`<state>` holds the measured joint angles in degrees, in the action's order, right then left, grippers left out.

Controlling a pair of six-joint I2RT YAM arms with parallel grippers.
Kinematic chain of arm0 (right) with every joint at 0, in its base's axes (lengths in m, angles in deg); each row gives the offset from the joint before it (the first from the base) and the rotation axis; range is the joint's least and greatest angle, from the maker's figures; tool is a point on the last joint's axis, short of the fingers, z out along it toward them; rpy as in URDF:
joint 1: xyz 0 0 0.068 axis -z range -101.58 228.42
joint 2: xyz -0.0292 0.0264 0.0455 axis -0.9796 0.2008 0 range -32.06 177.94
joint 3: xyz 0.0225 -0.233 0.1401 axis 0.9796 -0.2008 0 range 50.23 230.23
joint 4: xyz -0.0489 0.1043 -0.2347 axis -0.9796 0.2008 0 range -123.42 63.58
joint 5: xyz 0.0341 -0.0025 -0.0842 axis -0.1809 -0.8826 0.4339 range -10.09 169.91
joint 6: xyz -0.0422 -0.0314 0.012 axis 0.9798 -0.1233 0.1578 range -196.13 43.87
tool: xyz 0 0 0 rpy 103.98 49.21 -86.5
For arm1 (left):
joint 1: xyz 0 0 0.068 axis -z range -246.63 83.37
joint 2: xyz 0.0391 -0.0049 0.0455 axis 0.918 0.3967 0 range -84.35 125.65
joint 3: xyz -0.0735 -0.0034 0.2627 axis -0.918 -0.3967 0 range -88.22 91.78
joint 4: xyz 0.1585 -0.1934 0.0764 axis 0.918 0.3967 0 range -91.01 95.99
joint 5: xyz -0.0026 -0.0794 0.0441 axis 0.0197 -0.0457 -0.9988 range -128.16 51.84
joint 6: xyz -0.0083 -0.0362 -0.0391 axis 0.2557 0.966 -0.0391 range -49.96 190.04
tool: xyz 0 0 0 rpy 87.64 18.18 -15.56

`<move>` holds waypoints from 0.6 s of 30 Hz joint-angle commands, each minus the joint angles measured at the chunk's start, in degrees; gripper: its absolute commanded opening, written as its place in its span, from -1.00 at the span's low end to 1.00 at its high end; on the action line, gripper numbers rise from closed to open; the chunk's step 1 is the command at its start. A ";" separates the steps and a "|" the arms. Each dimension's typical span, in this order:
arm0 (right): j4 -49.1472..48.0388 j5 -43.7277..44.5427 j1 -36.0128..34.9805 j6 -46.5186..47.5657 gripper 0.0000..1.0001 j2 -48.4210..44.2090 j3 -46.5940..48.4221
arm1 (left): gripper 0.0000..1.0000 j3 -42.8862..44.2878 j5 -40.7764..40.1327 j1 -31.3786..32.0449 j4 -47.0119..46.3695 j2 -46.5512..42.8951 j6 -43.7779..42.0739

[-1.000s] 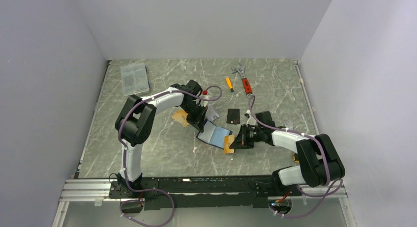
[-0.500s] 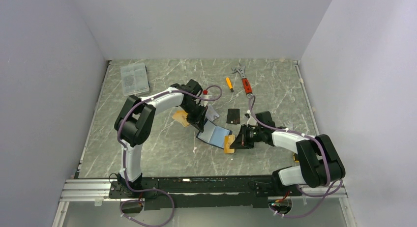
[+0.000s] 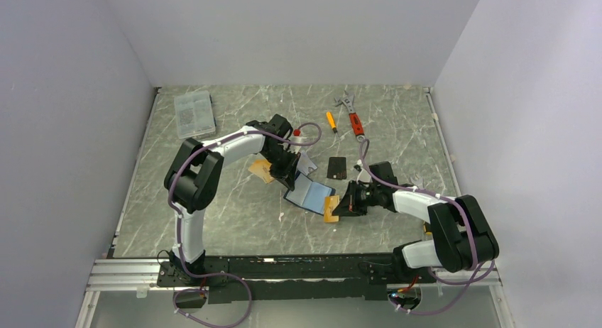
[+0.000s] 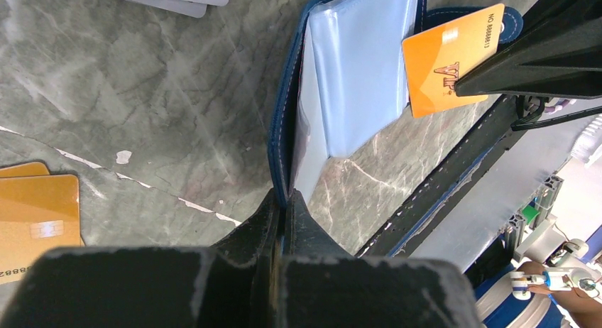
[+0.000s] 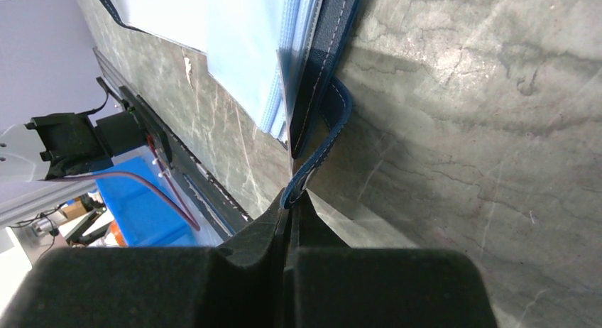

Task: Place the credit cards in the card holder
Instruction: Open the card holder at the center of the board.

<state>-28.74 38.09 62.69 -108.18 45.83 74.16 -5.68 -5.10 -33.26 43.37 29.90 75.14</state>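
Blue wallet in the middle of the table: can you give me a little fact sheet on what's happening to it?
card holder: lying open, pale blue inside facing up
left gripper: shut on the card holder's edge
right gripper: shut on an orange card
orange card: by the tab, not tucked in
loose on table: two more orange cards, black card
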 commanded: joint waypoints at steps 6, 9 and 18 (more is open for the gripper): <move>0.42 2.10 0.43 -0.27 -1.00 -1.23 -1.43 | -1.00 -0.32 -0.33 0.14 -0.86 -2.96 -1.06; -0.12 1.78 0.48 -0.51 -1.00 -0.90 -1.52 | -1.00 -0.44 -0.29 0.13 -0.95 -3.14 -1.02; -2.24 0.52 0.47 -0.99 -1.00 1.87 -0.96 | -1.00 -0.46 0.01 0.19 -0.98 -3.22 -0.98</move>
<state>-29.37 37.37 62.97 -108.99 46.35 73.41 -5.87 -5.10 -33.26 43.28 29.77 75.14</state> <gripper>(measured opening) 0.007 0.022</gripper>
